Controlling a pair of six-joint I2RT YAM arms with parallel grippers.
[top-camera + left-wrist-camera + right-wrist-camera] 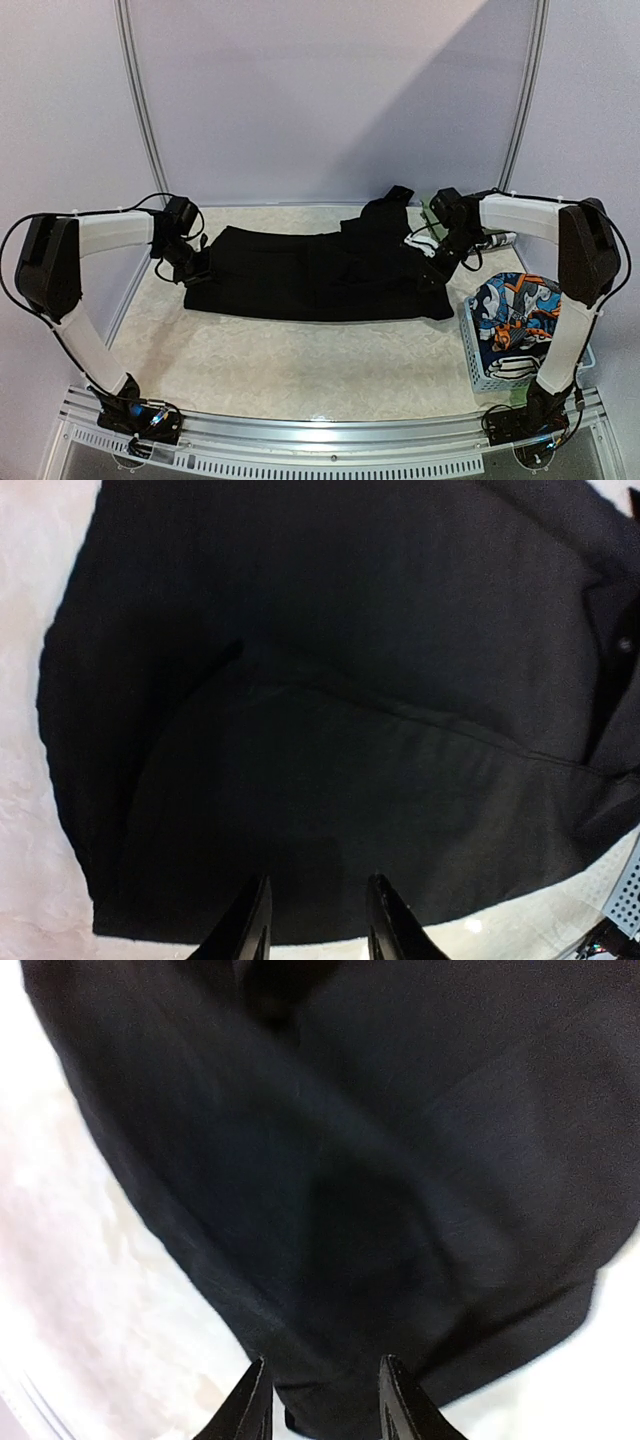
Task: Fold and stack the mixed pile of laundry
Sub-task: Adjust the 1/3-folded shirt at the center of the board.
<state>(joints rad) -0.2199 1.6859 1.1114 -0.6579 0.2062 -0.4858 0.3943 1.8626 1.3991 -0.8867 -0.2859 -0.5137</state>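
A large plain black garment [320, 275] lies spread flat across the middle of the table, with a bunched part at its back right. My left gripper [192, 268] hovers over its left end, open, with nothing between the fingers; in the left wrist view the black garment [330, 680] fills the frame above the left gripper [318, 880]. My right gripper [437, 268] stands open over the right end; the black garment [380, 1140] lies under the right gripper [323, 1360] near its hem. An orange-blue-white cartoon-print garment [515, 312] sits in the basket.
A pale blue lattice basket [470, 352] stands at the near right, beside the right arm's base. Pale marbled table top [300, 360] shows in front of the garment. A metal rail [330, 430] runs along the near edge, and walls close the back.
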